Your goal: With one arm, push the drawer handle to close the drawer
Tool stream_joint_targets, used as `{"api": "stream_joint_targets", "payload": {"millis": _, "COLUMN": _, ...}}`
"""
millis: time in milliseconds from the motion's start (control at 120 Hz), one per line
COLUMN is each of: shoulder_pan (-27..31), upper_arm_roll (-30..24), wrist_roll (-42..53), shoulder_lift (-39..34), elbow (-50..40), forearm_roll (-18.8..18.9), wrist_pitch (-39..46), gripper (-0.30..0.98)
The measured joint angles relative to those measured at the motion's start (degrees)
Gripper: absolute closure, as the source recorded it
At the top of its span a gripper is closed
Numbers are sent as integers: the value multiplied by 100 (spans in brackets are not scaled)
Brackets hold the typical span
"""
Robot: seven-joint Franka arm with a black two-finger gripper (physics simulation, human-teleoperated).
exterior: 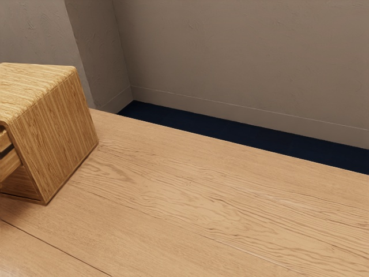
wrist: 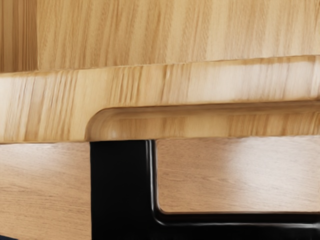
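In the exterior view, the wooden cabinet [exterior: 60, 130] stands at the left edge. Light wooden drawer parts [exterior: 8, 163] extend out of its front and run off the picture's side. From above, the wrist view looks onto the drawer's front panel [wrist: 50, 102], with a flat wooden surface [wrist: 175, 32] behind it. A black, square-cornered handle [wrist: 120, 185] projects from that panel, its bar running along the lower edge, close under my hand. Whether my hand touches the handle cannot be told.
The wooden tabletop [exterior: 190, 202] stretches from the cabinet across the exterior view; more of the table [wrist: 240, 172] appears through the handle's opening. Beyond the table's far edge lie a dark blue floor [exterior: 230, 133] and a grey wall [exterior: 242, 57].
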Motion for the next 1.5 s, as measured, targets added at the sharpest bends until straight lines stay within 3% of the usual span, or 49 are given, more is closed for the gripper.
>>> {"api": "stream_joint_targets", "payload": {"millis": 775, "shoulder_pan": -76, "upper_arm_roll": -292, "wrist_roll": 265, "shoulder_lift": 1096, "elbow": 723, "forearm_roll": -631, "wrist_pitch": 167, "gripper": 79}}
{"api": "stream_joint_targets", "payload": {"millis": 1142, "shoulder_pan": 26, "upper_arm_roll": -458, "wrist_roll": 511, "shoulder_lift": 1885, "elbow": 1262, "forearm_roll": -1220, "wrist_pitch": 242, "gripper": 80}}
{"api": "stream_joint_targets", "payload": {"millis": 1300, "shoulder_pan": 32, "upper_arm_roll": -475, "wrist_roll": 579, "shoulder_lift": 1807, "elbow": 1169, "forearm_roll": -1340, "wrist_pitch": 261, "gripper": 80}}
{"api": "stream_joint_targets", "payload": {"millis": 1500, "shoulder_pan": -83, "upper_arm_roll": -541, "wrist_roll": 529, "shoulder_lift": 1114, "elbow": 503, "forearm_roll": -1227, "wrist_pitch": 258, "gripper": 79}}
